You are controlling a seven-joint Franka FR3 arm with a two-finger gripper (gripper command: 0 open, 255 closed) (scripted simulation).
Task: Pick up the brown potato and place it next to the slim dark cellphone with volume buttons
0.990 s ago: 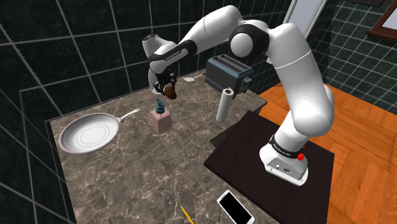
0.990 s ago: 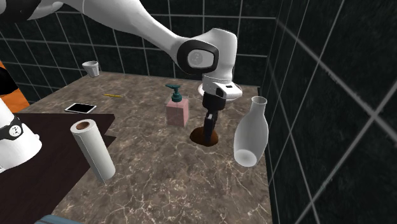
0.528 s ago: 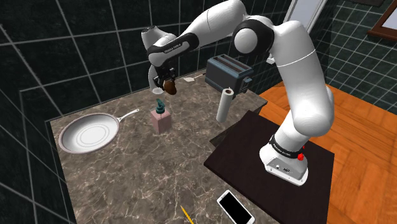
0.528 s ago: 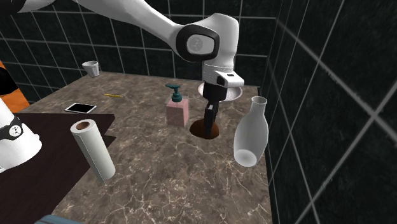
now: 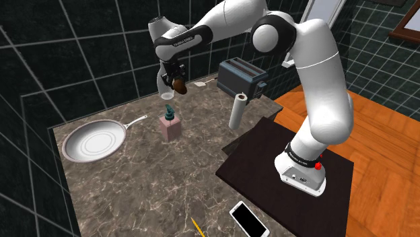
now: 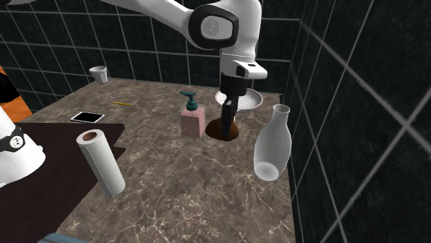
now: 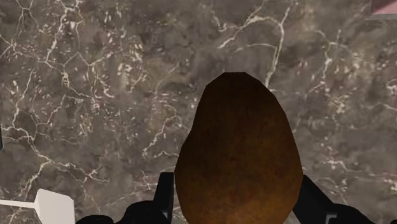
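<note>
Gripper point(image 5: 178, 79): all-black, two-finger, pointed down from the white arm; fingers point(image 7: 163, 198) parted only by the potato's width and clamped on either side of it.

Potato point(image 5: 180, 85): brown, egg-shaped, gripped at its upper end, narrow end down; held clear of the marble counter point(image 5: 155, 182) near the back wall. In the second exterior view, just beside the soap dispenser point(image 6: 193, 117) and in front of the frying pan.

Cellphone point(image 5: 249, 219): slim, dark face with white rim, flat at the counter's near edge in the shoulder view, well apart from the potato; yellow pencil point(image 5: 197, 226) near it.

Soap dispenser: pink body, teal pump, upright.

Frying pan point(image 5: 94, 142): pale, round, handle towards the dispenser, at the shoulder view's left.

Paper towel roll point(image 5: 237, 111): upright beside the dark table point(image 5: 259, 145) bearing the stand point(image 5: 301, 172).

Toaster point(image 5: 241, 77): dark, at the back of the counter.

Glass bottle point(image 6: 272, 148): clear, upright, near the tiled wall.

Mug point(image 6: 99, 74): pale, at the far corner in the second exterior view.
</note>
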